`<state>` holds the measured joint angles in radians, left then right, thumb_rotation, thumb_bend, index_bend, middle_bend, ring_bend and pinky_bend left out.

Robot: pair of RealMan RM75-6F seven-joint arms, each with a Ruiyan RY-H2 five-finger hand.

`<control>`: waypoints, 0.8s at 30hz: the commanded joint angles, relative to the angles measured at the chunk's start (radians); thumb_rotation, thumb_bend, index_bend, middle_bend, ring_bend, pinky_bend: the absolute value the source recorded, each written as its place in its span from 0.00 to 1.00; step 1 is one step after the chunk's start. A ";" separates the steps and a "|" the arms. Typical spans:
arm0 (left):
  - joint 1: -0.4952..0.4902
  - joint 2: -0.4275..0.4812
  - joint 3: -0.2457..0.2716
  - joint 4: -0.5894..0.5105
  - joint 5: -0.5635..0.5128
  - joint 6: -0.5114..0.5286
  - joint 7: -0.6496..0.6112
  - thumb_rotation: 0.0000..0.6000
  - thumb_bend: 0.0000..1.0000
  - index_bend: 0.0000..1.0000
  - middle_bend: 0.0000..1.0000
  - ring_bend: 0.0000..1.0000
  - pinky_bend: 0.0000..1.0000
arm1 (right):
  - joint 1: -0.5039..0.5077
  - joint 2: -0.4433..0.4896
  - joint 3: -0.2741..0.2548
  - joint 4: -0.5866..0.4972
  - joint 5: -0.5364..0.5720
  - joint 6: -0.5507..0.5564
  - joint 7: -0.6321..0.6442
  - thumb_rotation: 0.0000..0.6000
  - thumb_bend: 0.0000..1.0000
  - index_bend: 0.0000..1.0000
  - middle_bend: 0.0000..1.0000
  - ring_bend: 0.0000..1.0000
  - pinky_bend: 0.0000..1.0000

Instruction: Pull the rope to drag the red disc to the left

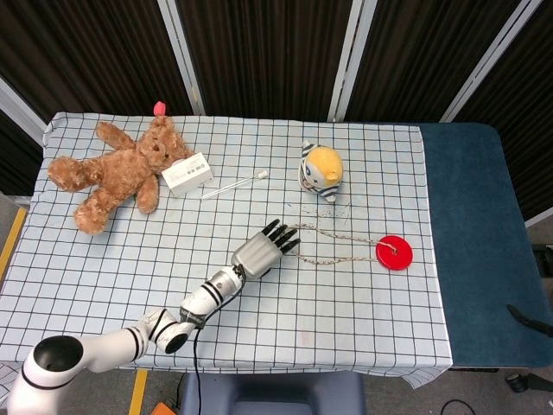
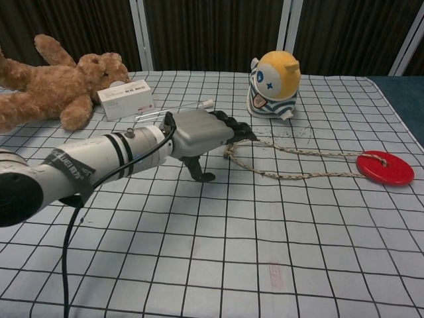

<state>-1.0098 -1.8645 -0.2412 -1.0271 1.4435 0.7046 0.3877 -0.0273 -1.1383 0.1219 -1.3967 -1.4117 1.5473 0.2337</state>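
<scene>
The red disc [image 1: 395, 252] [image 2: 385, 168] lies flat on the checked cloth at the right. A thin braided rope [image 1: 339, 260] [image 2: 291, 175] runs left from it in a loop, ending in a knot. My left hand [image 1: 266, 249] [image 2: 205, 132] reaches in from the lower left. Its fingers are stretched out and apart over the rope's knotted left end, with the thumb hanging down. I see nothing gripped in it. Of my right hand only a dark sliver [image 1: 529, 318] shows at the right edge of the head view.
A brown teddy bear [image 1: 117, 173] [image 2: 59, 86] lies at the far left, with a white box [image 1: 187, 174] [image 2: 126, 99] and a thin clear stick [image 1: 233, 185] [image 2: 175, 109] beside it. A yellow striped toy [image 1: 322, 171] [image 2: 274, 85] stands behind the rope. A blue surface [image 1: 475, 242] borders the cloth on the right.
</scene>
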 commanded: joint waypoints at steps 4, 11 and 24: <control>-0.079 -0.055 -0.017 0.106 -0.028 -0.051 -0.027 1.00 0.35 0.00 0.00 0.00 0.00 | -0.002 -0.001 0.004 0.008 0.010 -0.006 0.010 1.00 0.03 0.00 0.00 0.00 0.00; -0.126 -0.106 0.005 0.223 -0.045 -0.095 -0.061 1.00 0.35 0.00 0.00 0.00 0.00 | -0.005 -0.003 0.008 0.019 0.021 -0.011 0.023 1.00 0.03 0.00 0.00 0.00 0.00; -0.133 -0.112 0.053 0.266 -0.027 -0.057 -0.113 1.00 0.35 0.23 0.00 0.00 0.00 | -0.001 -0.012 0.011 0.038 0.028 -0.029 0.031 1.00 0.03 0.00 0.00 0.00 0.00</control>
<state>-1.1430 -1.9777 -0.1891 -0.7596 1.4159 0.6467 0.2763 -0.0287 -1.1507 0.1330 -1.3585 -1.3827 1.5181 0.2649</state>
